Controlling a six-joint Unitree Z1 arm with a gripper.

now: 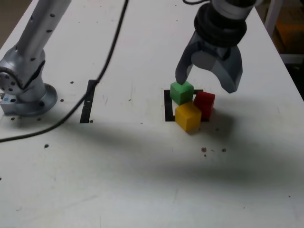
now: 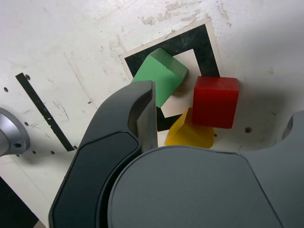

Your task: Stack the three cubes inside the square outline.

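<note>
White table [image 1: 142,180], three cubes [image 1: 188,116]

The gripper [image 2: 223,111] stands with its jaws spread wide, one dark finger [image 2: 137,111] just beside the green cube [image 2: 161,76]. That cube sits tilted on the square outline [image 2: 202,45], covering part of its black band and white middle. At four o'clock from it, close but apart, is the red cube [image 2: 215,101], overlapping the outline's edge. The yellow cube [image 2: 190,134], at six o'clock from the green one, touches the red cube and is partly hidden by the gripper body. A straight black tape strip [image 2: 45,111] lies well apart on the white table [image 2: 71,33], at nine o'clock from the cubes
</note>
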